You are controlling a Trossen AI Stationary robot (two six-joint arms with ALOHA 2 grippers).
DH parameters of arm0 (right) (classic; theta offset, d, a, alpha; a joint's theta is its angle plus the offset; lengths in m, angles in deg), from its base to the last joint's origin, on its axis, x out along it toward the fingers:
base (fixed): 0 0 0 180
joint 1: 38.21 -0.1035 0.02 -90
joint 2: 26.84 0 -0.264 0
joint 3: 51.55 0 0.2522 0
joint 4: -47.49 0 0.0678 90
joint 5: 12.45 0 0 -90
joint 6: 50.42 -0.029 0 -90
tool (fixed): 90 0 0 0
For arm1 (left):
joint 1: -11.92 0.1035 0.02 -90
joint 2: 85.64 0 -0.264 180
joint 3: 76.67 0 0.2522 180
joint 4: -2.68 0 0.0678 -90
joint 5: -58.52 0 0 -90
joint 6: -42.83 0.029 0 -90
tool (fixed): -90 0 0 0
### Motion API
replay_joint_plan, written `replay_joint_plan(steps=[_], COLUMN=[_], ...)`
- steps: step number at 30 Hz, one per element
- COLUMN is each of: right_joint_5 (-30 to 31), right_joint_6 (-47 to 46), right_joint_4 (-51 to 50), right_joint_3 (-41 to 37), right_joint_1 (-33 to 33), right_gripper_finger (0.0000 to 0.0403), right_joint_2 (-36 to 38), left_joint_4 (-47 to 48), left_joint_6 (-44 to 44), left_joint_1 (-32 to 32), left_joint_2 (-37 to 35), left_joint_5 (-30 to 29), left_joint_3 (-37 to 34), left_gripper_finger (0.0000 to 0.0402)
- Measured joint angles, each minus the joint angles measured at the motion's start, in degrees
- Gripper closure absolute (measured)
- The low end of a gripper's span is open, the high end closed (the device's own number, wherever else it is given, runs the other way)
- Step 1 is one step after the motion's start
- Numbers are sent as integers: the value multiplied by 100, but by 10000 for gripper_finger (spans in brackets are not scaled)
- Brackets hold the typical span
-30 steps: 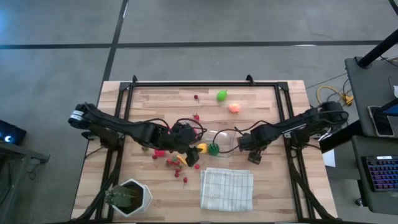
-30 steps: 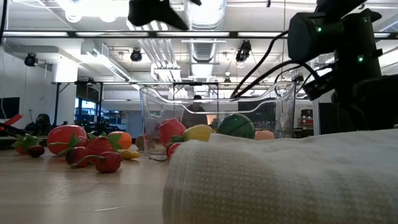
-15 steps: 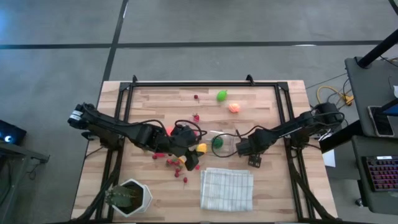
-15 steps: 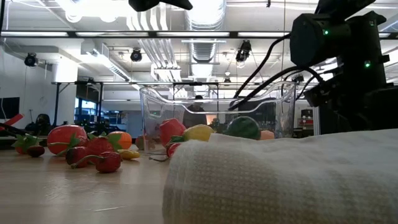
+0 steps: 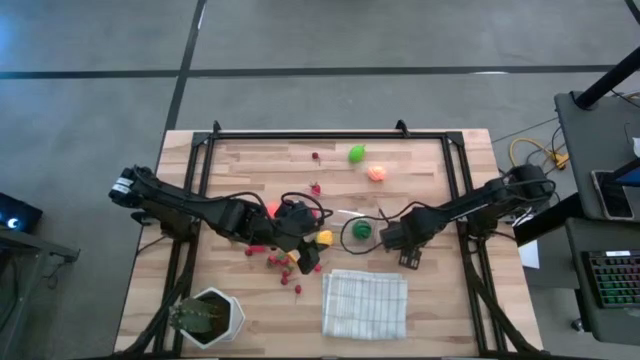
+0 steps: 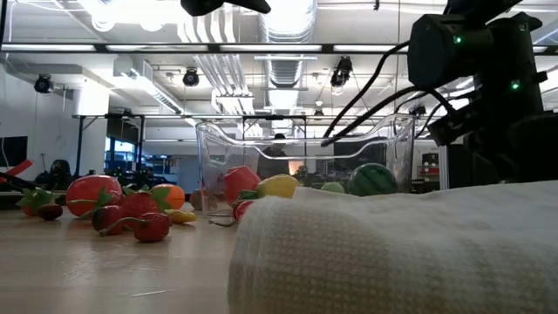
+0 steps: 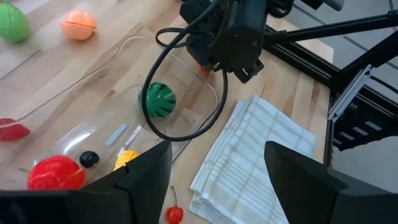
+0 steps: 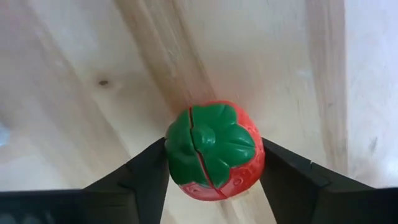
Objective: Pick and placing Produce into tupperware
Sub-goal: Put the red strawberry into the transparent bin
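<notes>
The clear tupperware (image 5: 345,225) stands mid-table and shows in the left wrist view too (image 7: 124,81). A striped dark green ball (image 5: 360,229) lies in it, and a yellow piece (image 5: 323,238) is at its left end. My right gripper (image 8: 211,171) points down just right of the tupperware, shut on a red fruit with a green leaf cap (image 8: 211,152). In the high view the right gripper (image 5: 395,237) hides that fruit. My left gripper (image 7: 217,186) hangs open above the tupperware's left end, with nothing between its fingers. Red berries and other produce (image 5: 280,262) lie on the table left of the tupperware. My right gripper pinches the red fruit between its two fingers, one on each of its opposite sides (image 8: 171,168). The fingers come from above and point down. The fruit sits upright, its green cap (image 8: 208,143) toward the camera. Whether its underside still touches the wooden table cannot be told.
A folded white cloth (image 5: 365,303) lies near the front edge, with a white hexagonal plant pot (image 5: 205,318) at the front left. A green fruit (image 5: 356,153) and an orange-pink one (image 5: 376,173) lie toward the far edge. A black frame (image 5: 330,135) borders the table.
The striped green ball has rolled inside the tupperware toward the table's right, from near the yellow piece to near the tupperware's right end.
</notes>
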State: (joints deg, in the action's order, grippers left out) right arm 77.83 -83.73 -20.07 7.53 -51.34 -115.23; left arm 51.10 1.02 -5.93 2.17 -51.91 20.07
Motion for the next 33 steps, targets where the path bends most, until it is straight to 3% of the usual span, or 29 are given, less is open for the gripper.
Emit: replay_joint_plan(steps=[9, 13, 18, 25, 33], right_joint_5=[-242, -244, 354, 338, -25], right_joint_6=[-480, -857, -1020, -84, 820], right_joint_4=[-272, -392, 14, 771, 622], right_joint_3=[247, 690, 1396, 2016, 2964], right_joint_1=[0, 0, 64, 829, 1152], right_gripper_finger=[200, 199, 198, 198, 172], right_joint_2=[1050, 1800, 2273, 1550, 138], left_joint_4=[91, 360, 409, 497, 1666], left_joint_6=[-21, -720, -1569, -2385, -4149], left_joint_1=[-132, -316, -758, -1243, -1310], left_joint_2=[0, 7, 11, 11, 22], left_joint_5=[0, 90, 130, -548, -1009], left_joint_3=[-284, -590, -936, -947, -1114], left_gripper_finger=[159, 159, 159, 159, 159])
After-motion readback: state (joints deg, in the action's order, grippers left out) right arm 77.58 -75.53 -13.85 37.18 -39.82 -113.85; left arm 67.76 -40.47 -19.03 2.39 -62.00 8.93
